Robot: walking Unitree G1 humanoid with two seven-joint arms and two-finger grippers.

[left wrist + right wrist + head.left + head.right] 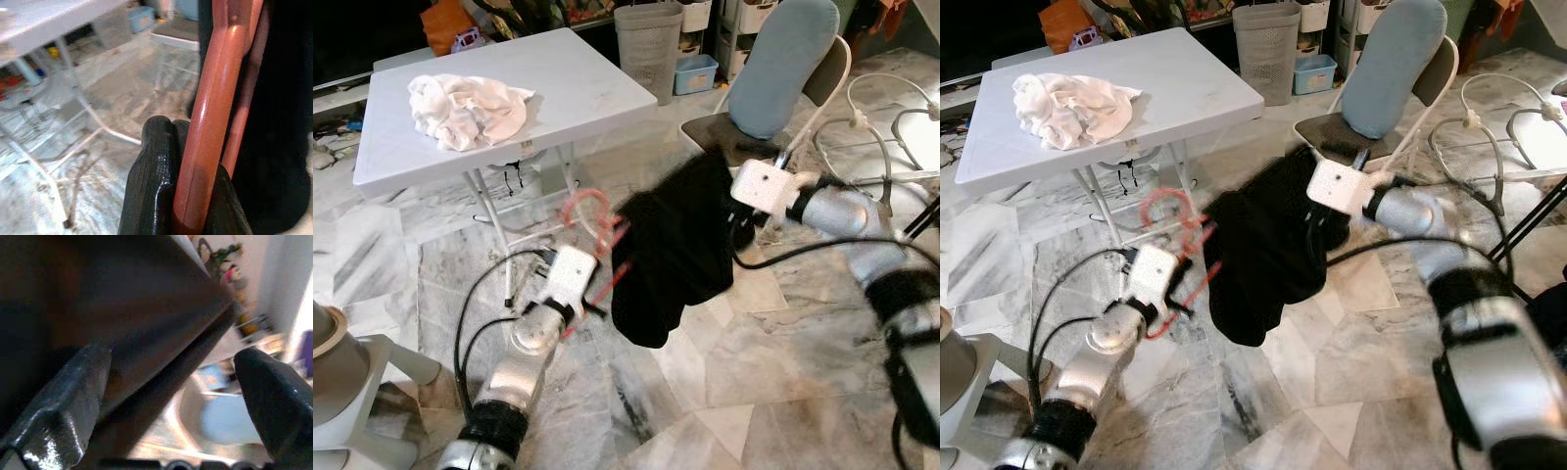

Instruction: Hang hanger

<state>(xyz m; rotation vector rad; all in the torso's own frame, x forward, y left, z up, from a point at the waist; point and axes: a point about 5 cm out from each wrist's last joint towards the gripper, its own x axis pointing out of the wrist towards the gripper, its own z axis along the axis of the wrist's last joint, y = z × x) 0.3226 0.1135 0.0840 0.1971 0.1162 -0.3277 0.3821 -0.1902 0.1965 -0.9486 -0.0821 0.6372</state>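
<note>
Left eye view: my left gripper point(599, 284) is clamped on the red hanger point(590, 217), held above the marble floor point(724, 392) just near of the white folding table point(587, 93). A black garment point(671, 245) hangs from it, between my arms. My right gripper point(736, 230) is at the garment's right edge, fingers spread wide around the dark fabric. A white cloth point(465, 110) lies on the table.

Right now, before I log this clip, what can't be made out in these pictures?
- Red hanger: its far arm, covered by the black garment in both eye views, which are motion-blurred.
- Right gripper: whether it touches the garment; right wrist view is dark and blurred.
- Left gripper: lower parts of the fingers, cut off by the left wrist view's edge.
</note>
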